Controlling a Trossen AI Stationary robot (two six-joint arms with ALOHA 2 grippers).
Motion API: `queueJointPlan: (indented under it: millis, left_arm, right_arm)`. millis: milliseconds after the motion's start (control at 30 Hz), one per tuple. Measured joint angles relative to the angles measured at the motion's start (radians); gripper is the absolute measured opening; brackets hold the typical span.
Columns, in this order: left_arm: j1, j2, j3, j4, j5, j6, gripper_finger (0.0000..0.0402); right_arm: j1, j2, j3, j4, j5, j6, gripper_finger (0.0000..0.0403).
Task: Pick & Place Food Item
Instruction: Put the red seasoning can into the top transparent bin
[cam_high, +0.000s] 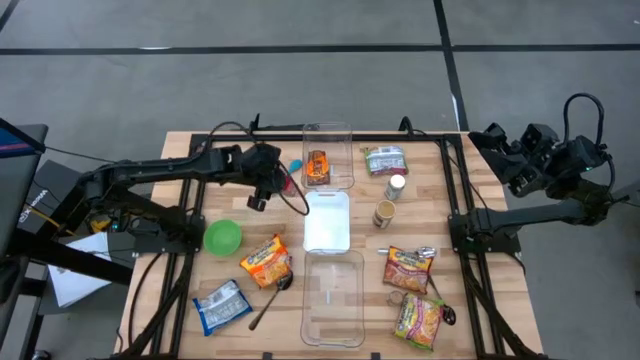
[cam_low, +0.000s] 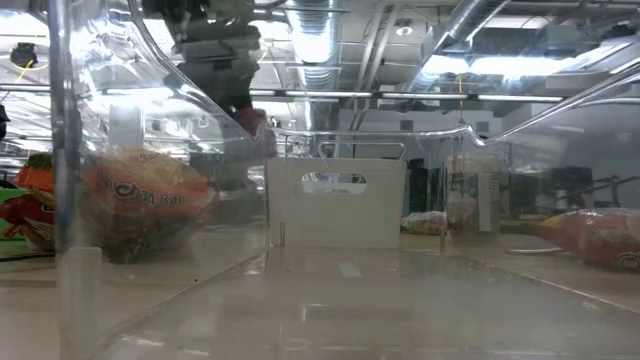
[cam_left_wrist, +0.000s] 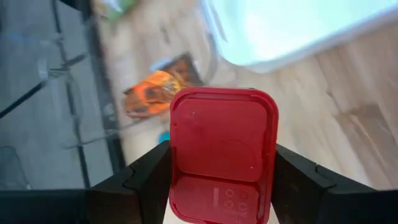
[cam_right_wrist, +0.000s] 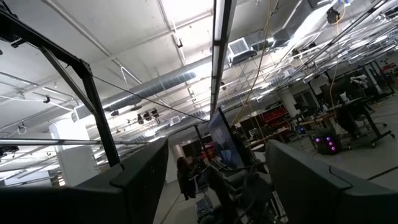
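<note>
A red plastic container (cam_left_wrist: 222, 155) is being gripped btwn the fingers (cam_left_wrist: 149, 177) of the left gripper (cam_high: 275, 185), jaws closed on its sides, above the wood table (cam_high: 180, 300) just left of the white bin (cam_high: 327, 222). An orange snack pack (cam_high: 318, 167) is lying in the far clear bin (cam_high: 328, 132). The right gripper (cam_right_wrist: 217, 180) is being held off-table at right, pointed up, jaws wide apart w/ nothing btwn them.

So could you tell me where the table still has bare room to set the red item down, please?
Bare wood lies between the green bowl and the white bin, beneath the left claw holding the red container. The right side, around the noodle packets, is crowded.
</note>
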Motion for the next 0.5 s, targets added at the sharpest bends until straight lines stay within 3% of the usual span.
queueJointPlan:
  millis: [267,500]
  left_arm:
    - [0.032,0.027,0.094,0.003,-0.026,-0.041,0.0211]
    - [0.056,0.123,0.209,0.023,-0.031,-0.064,0.0211]
  right_arm:
    - [0.0,0.0,0.0,0.003,0.0,-0.002,0.0263]
    - [0.0,0.0,0.0,0.004,0.001,-0.005,0.0263]
